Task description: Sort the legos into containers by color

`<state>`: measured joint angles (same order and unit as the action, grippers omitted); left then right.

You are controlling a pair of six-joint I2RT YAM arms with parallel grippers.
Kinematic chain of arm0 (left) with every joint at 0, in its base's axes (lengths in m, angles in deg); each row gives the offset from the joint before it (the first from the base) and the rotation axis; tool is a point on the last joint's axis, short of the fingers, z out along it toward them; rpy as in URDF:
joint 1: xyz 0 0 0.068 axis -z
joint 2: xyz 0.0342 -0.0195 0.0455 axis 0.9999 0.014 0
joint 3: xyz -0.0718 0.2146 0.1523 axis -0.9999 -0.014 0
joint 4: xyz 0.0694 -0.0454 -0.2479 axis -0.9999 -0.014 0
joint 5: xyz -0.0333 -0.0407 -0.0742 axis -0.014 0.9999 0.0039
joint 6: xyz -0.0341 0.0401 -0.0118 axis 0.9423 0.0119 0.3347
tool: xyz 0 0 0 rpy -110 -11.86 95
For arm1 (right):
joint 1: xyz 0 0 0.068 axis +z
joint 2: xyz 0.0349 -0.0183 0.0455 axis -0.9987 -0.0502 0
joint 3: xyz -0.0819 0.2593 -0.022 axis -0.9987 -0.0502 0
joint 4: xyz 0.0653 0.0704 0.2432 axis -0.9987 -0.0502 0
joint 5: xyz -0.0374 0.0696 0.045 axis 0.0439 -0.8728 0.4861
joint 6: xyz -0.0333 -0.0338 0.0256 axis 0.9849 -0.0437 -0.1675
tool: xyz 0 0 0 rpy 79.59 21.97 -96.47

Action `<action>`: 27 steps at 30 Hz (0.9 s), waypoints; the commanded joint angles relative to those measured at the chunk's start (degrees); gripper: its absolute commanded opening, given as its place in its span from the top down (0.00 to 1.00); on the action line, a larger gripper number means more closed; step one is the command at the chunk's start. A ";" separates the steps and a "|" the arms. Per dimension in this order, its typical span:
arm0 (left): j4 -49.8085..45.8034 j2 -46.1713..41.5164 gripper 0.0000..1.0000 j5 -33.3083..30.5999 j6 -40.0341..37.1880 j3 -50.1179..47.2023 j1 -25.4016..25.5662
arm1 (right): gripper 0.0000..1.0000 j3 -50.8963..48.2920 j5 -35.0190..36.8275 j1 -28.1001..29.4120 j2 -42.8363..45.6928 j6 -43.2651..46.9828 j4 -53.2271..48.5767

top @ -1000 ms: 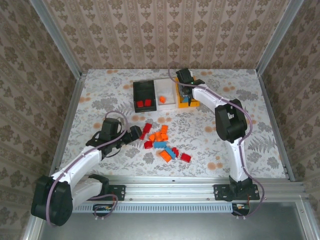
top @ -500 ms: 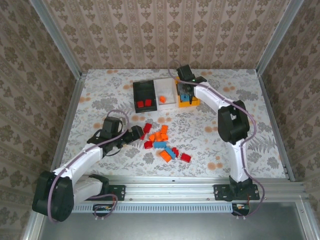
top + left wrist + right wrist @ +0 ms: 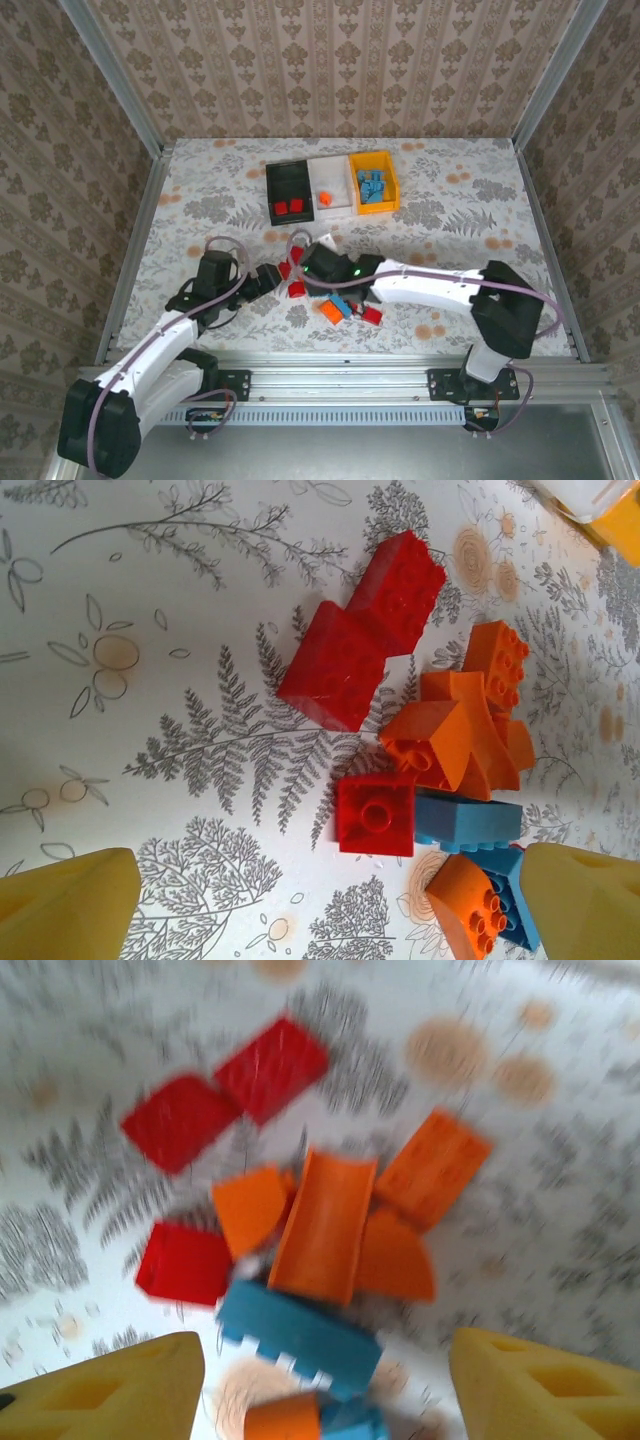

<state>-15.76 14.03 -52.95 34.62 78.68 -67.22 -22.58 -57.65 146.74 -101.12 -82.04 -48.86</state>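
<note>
As the top cam has it, I see the black bin (image 3: 290,192), white bin (image 3: 331,186) and orange-yellow bin (image 3: 373,181) in a row at the table (image 3: 200,200) far edge. Loose legos (image 3: 331,310) sit mid-table toward the near edge. The left gripper (image 3: 274,276) is beside them and the right gripper (image 3: 305,266) is over them.
Left wrist: jaws fully wide, empty, legos (image 3: 420,730) ahead.
Right wrist: blurred, jaws apart, nothing held, legos (image 3: 320,1230) below.

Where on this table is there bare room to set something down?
Bare flowered tabletop lies right of the orange-yellow plastic bin and left of the black plastic bin. The middle is crowded: loose red, orange and blue plastic bricks lie heaped there.
</note>
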 commanded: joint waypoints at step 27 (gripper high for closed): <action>1.53 -5.27 0.00 -0.87 3.12 -3.79 2.02 | 0.22 7.93 -2.16 -1.69 -13.96 -17.38 -4.61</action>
<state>-14.47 9.62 -53.30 37.61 75.44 -65.50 -15.80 -61.23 145.38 -113.21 -96.29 -51.44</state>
